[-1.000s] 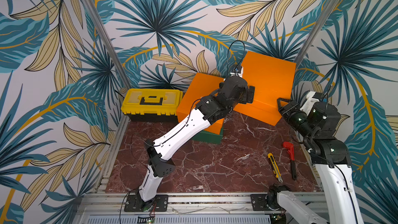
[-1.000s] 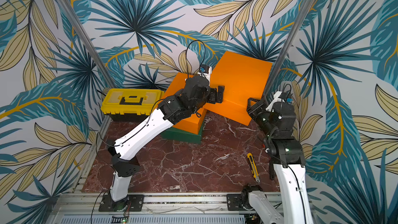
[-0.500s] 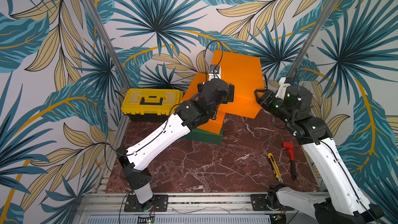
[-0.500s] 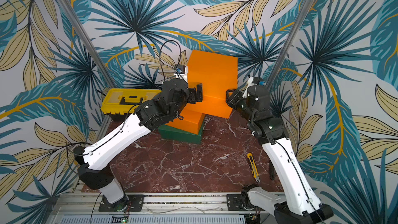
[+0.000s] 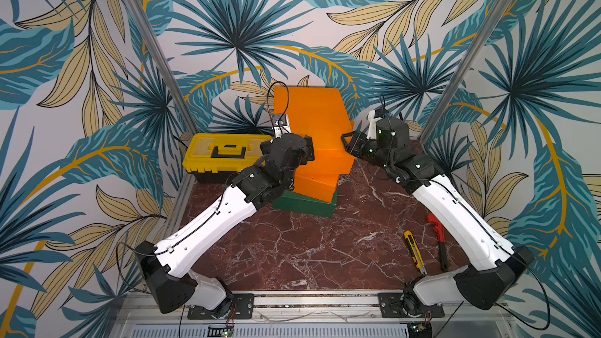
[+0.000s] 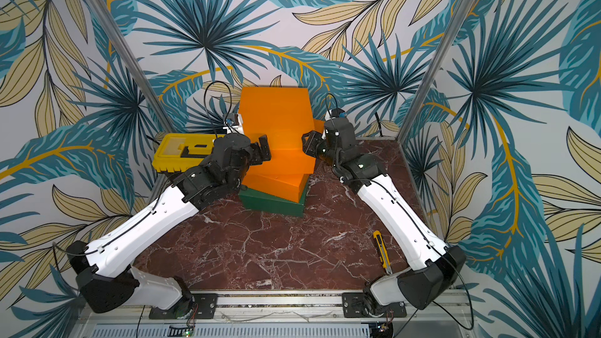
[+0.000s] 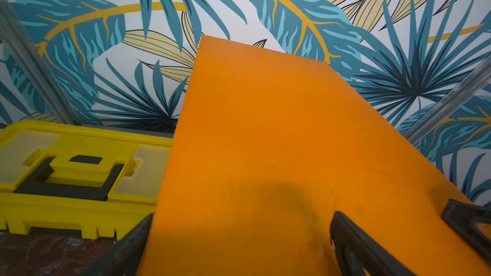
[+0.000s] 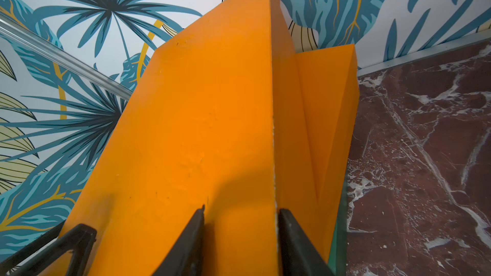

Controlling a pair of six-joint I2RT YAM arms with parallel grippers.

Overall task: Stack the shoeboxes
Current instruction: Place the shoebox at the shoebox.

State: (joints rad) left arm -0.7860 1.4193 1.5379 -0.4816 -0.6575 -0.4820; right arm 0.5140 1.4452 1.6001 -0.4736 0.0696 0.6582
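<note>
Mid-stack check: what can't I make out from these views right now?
Whether the tilted upper orange cardboard shoebox rests on the lower orange cardboard shoebox: both top views, contact hidden under the upper box.
Dark green cardboard shoebox: mostly covered by the orange boxes in both top views.

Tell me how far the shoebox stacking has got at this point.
Done: the lower orange shoebox sits on the green shoebox, slightly skewed. In hand: the second orange shoebox hangs tilted over them, the right tool shut on its edge, the left tool open against its near end. Remaining: level it, set it down squarely, let go.
</note>
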